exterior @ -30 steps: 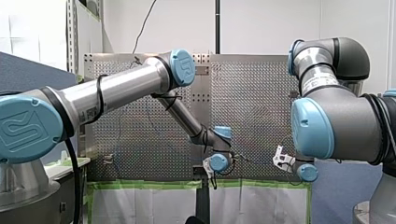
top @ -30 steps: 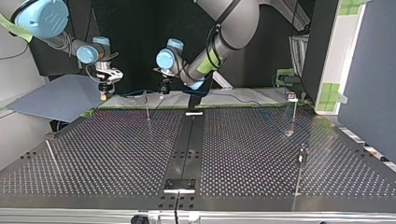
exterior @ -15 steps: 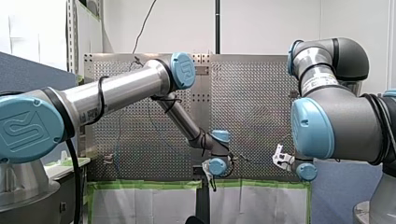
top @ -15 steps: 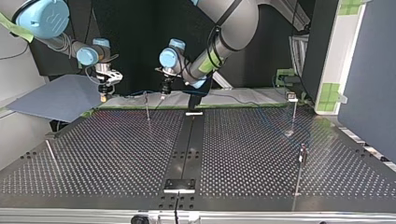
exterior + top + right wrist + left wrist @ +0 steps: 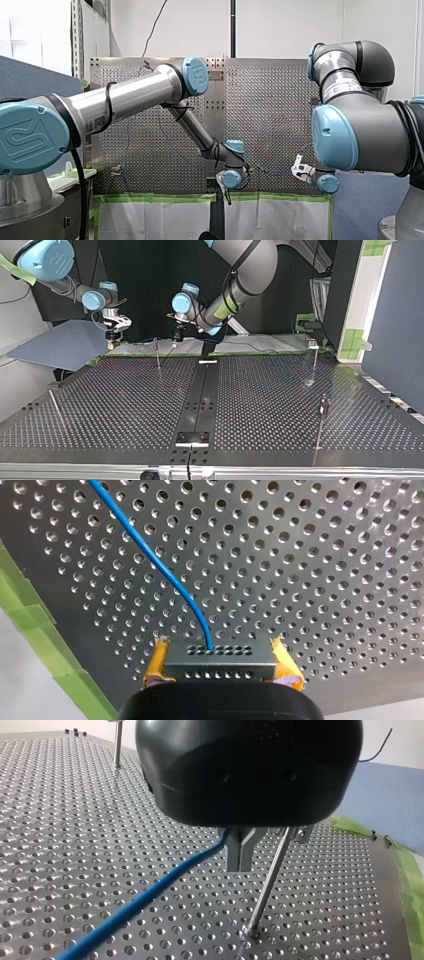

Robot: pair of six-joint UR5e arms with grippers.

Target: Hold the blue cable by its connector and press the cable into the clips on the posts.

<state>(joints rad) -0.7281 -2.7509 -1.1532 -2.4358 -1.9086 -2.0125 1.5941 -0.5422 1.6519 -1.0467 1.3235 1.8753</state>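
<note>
- My right hand [image 5: 220, 653] was clamped on the connector [image 5: 220, 666], its yellow pads [image 5: 155, 662] pressed on both ends of that dark perforated block.
- The cable [image 5: 150, 555] left the connector's middle and ran ahead over the counter [image 5: 325, 555].
- My left hand [image 5: 241, 865] had its metal fingers [image 5: 236, 855] together, pinched on the cable, which trailed away from them low over the counter.
- A thin post [image 5: 267, 885] stood just beside those fingers; whether the cable touched it I could not tell.
- In the top view both hands hung at the counter's far edge, the right at ten o'clock, the left near twelve, a post between them.
- Other posts [image 5: 314, 360] stood at two, three and nine o'clock.
</note>
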